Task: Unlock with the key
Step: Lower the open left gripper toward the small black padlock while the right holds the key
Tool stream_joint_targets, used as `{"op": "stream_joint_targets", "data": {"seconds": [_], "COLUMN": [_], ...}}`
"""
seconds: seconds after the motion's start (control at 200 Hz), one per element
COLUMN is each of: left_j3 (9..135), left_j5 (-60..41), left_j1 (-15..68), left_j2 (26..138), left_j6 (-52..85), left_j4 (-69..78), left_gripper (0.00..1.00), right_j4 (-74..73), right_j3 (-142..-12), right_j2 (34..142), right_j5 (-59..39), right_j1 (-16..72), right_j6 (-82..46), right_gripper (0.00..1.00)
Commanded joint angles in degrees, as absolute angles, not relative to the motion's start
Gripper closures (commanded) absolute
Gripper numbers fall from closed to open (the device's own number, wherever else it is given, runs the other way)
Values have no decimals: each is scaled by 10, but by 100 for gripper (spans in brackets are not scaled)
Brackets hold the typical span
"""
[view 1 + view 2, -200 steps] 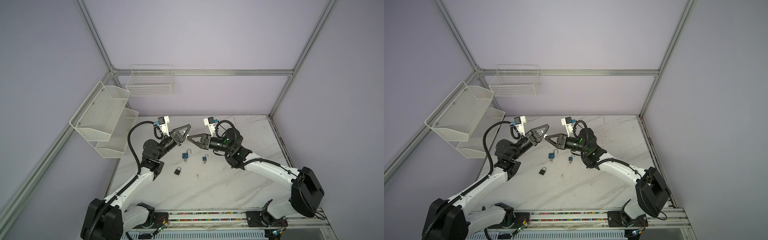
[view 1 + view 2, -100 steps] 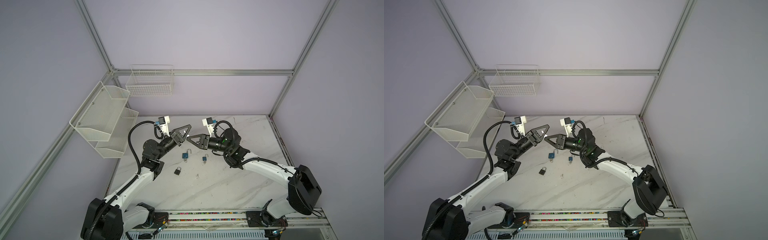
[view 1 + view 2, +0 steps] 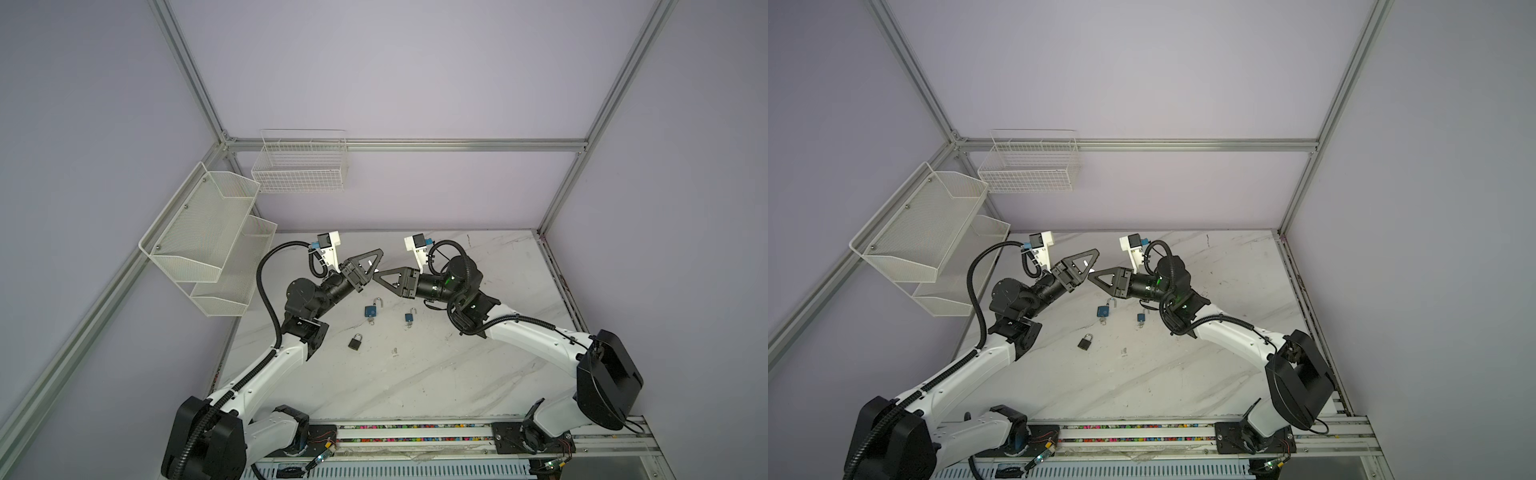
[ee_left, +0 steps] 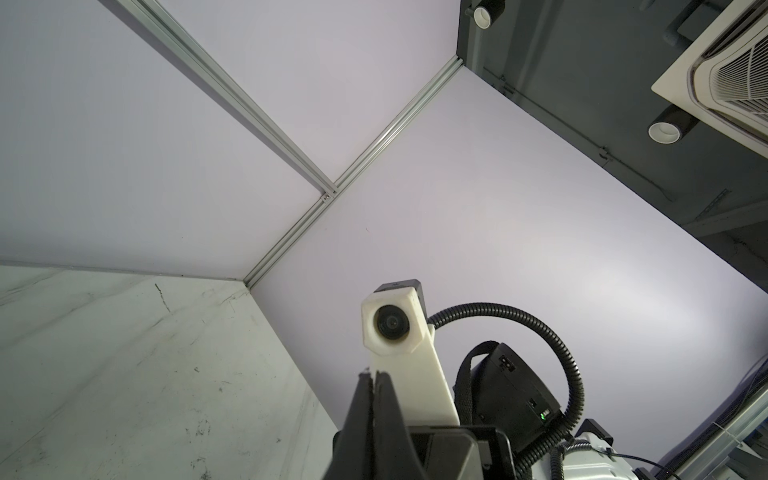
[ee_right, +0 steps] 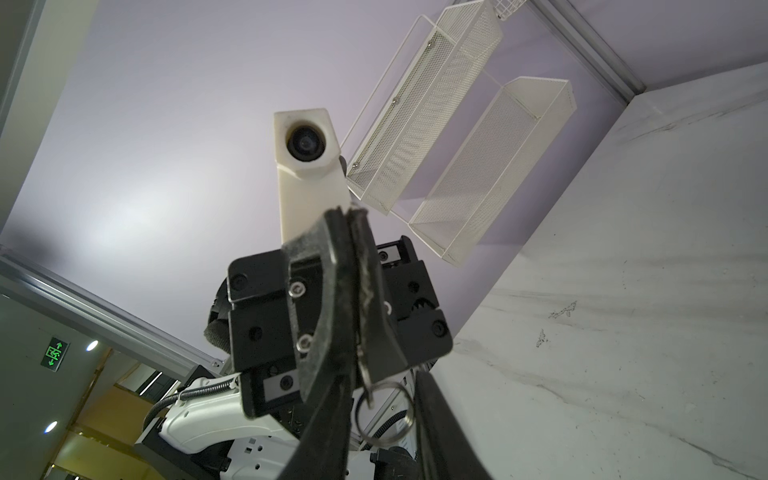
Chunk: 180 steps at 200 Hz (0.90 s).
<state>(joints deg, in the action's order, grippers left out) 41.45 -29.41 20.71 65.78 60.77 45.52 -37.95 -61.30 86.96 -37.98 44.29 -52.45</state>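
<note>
Both arms are raised above the marble table, grippers facing tip to tip. My left gripper is shut on a silver key, whose key ring hangs from the closed fingers. My right gripper is open, its two fingers on either side of the ring without pinching it. On the table below lie a blue padlock, a smaller blue padlock and a black padlock.
A small silver piece lies on the table near the black padlock. White mesh shelves hang on the left wall and a wire basket on the back wall. Aluminium frame posts bound the table.
The right arm has shifted only slightly. Both grippers stay tip to tip above the table, and the left keeps its hold on the key.
</note>
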Motion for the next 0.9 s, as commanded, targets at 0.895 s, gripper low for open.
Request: {"op": "stream_joint_targets", "data": {"seconds": [0.895], "left_j3": [468], "left_j5": [-296], "left_j1": [211], "left_j2": [646], "left_j6": [581], "left_j4": [455], "left_gripper": [100], "right_j4": [-408], "right_j3": [-636], "right_j2": [874], "right_j5": [-382], "right_j1": [439], "right_j6": [-528], "right_gripper": [98]}}
